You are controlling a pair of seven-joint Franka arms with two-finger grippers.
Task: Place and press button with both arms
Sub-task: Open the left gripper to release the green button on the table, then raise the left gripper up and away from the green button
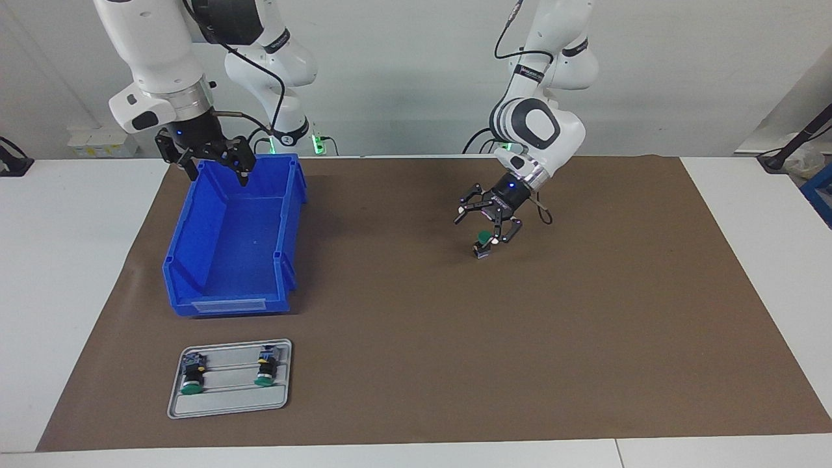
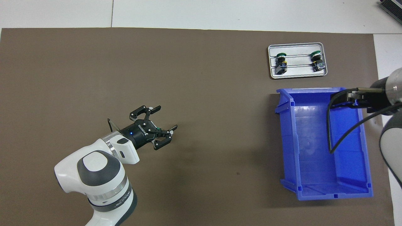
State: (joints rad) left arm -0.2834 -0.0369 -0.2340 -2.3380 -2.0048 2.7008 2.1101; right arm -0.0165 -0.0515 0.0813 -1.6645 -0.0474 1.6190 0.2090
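Blue plastic first: the bin (image 1: 195, 214) sits at the right arm's end of the table, and the right claw (image 1: 219, 177) hangs spread over its end farthest from the robots, waiting. Two spare buttons (image 1: 191, 377) lie in a tray (image 1: 227, 398) just farther from the robots than the bin. Well apart from the bin, toward the left arm's end, the button (image 1: 481, 246) seems to stand cap-up on the mat (image 1: 585, 325), with the left claw (image 1: 484, 227) spread above it, pinching nothing. We judge the risks thus: a finger brushing the button could tip it; a press off centre could skid it across the mat; both claws converging there could collide.
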